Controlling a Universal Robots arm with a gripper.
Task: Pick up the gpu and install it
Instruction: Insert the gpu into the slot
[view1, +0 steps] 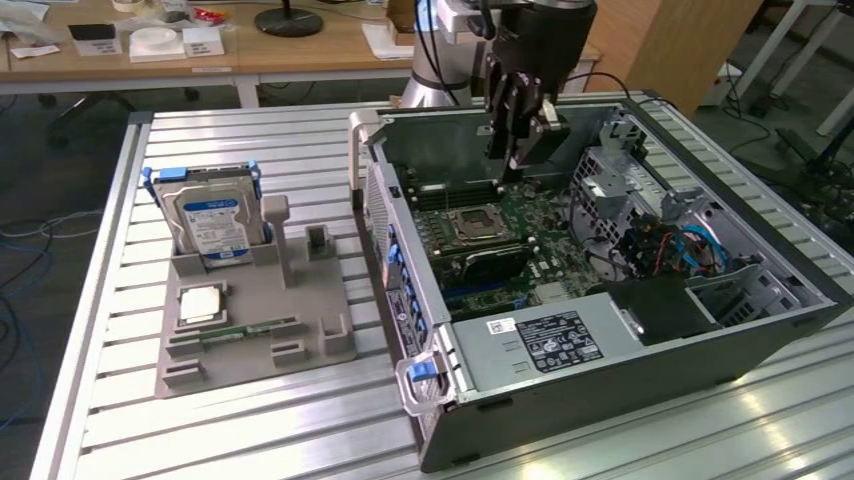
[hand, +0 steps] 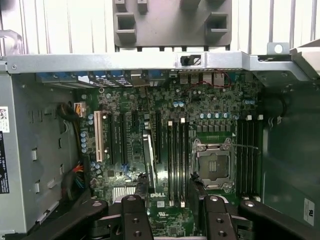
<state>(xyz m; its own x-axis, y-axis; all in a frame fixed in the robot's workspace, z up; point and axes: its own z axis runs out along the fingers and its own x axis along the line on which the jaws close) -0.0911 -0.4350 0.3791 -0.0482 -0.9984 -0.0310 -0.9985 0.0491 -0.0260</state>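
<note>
Part open and empty at upper centre, the gripper (view1: 521, 165) hung above the apparently seated gpu (view1: 483, 262), best held vertical and clear of it.

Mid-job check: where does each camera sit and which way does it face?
Exterior view: off the arm, raised, looking down across the table at the open computer case; arm and gripper hang over it.
Wrist view: on the wrist, looking straight down into the case at the motherboard; its open fingers show.
Shared: the processor socket and the gray parts holder.
</note>
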